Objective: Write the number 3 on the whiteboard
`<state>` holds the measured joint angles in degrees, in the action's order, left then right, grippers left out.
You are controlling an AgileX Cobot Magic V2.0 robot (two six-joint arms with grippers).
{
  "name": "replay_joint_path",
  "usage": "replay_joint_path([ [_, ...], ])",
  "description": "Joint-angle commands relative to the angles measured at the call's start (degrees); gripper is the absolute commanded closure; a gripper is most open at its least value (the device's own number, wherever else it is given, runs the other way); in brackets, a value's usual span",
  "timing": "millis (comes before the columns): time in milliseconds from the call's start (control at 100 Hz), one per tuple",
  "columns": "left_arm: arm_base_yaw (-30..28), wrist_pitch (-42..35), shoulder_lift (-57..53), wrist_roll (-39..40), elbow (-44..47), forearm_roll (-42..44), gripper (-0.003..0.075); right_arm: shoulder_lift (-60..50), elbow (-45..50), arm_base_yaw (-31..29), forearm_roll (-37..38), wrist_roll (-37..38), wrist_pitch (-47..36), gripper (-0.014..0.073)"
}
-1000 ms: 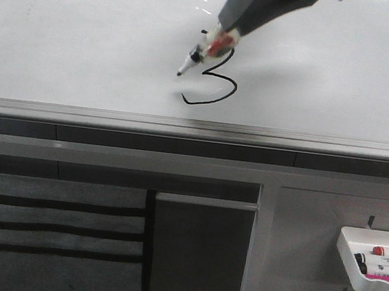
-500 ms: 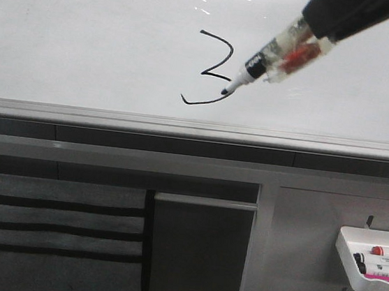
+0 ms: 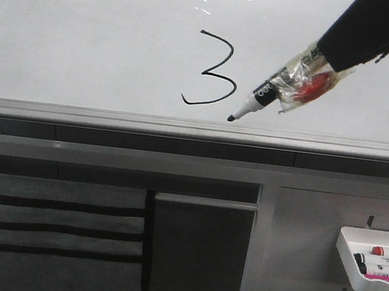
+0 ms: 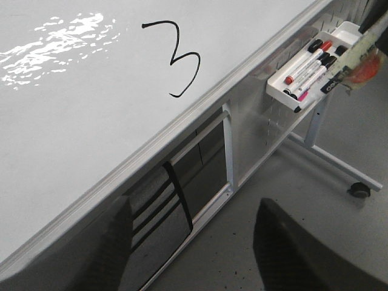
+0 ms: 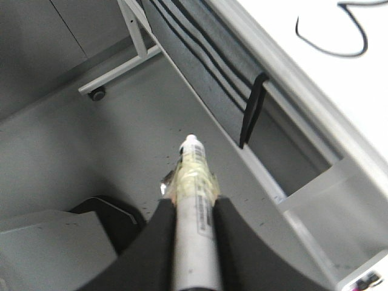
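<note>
We hold the marker [image 3: 267, 90] in our right gripper [image 5: 193, 209]; in the right wrist view its two dark fingers [image 5: 156, 236] pinch the taped barrel from either side, the white tip pointing away from them; our left gripper [image 4: 191, 254] holds nothing, its two dark fingers spread apart at the lower edge of its wrist view

The number 3 [image 3: 213, 70] stands complete on the whiteboard [image 3: 87, 42]; pointed middle, long tail hooking to the left; from our right fingers it lies out beyond the marker tip and off to one side, with a clear gap between tip and stroke; in the front view the tip appears just over the grey rail [image 3: 113, 119] at the board's lower edge, though we cannot tell whether it touches the surface; from our left fingers the numeral sits well ahead on the board, and the small white tray [image 4: 303, 66] of spare markers hangs off the pegboard to the side

We judge the writing step done and the retreat in hand; what the next move calls for, we think, is keeping the tip off the board so no stray line spoils the numeral, and drawing the right arm clear while the pinch on the barrel holds firm
</note>
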<state>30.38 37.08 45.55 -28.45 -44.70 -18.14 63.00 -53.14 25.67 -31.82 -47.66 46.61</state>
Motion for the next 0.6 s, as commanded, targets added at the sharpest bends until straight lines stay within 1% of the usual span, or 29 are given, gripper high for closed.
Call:
replay_joint_path([
  [0, 0.04, -5.1, 1.48, -0.55, -1.47, -3.17, 0.0312, -1.19, -1.52, -0.16, -3.24, -6.7, -3.61, 0.0554],
  [140, 2.41, -1.35, 7.15, -9.4, -4.37, -4.71, 0.0312, -1.19, -1.52, -0.11, -7.48, -19.17, -4.18, 0.0554],
  [150, 2.75, -1.04, 7.48, -10.07, -4.83, -4.74, 0.0312, -1.19, -1.52, -0.11, -8.12, -21.02, -4.18, 0.0554],
  [290, 6.56, 0.87, 14.06, -18.32, -10.1, -5.09, 0.0312, -1.19, -1.52, -0.02, -14.29, -31.51, -3.81, 0.0554],
  [390, 9.39, 0.99, 18.71, -22.24, -13.56, -5.09, 0.0312, -1.19, -1.52, -0.02, -16.96, -36.21, -3.69, 0.0554],
  [460, 11.03, 1.15, 21.57, -24.07, -15.89, -5.09, 0.0312, -1.19, -1.52, -0.02, -17.19, -36.74, -3.79, 0.0554],
  [590, 13.65, 1.42, 26.66, -24.81, -19.65, -5.24, 0.0312, -1.19, -1.52, -0.02, -17.33, -36.74, -3.93, 0.0554],
])
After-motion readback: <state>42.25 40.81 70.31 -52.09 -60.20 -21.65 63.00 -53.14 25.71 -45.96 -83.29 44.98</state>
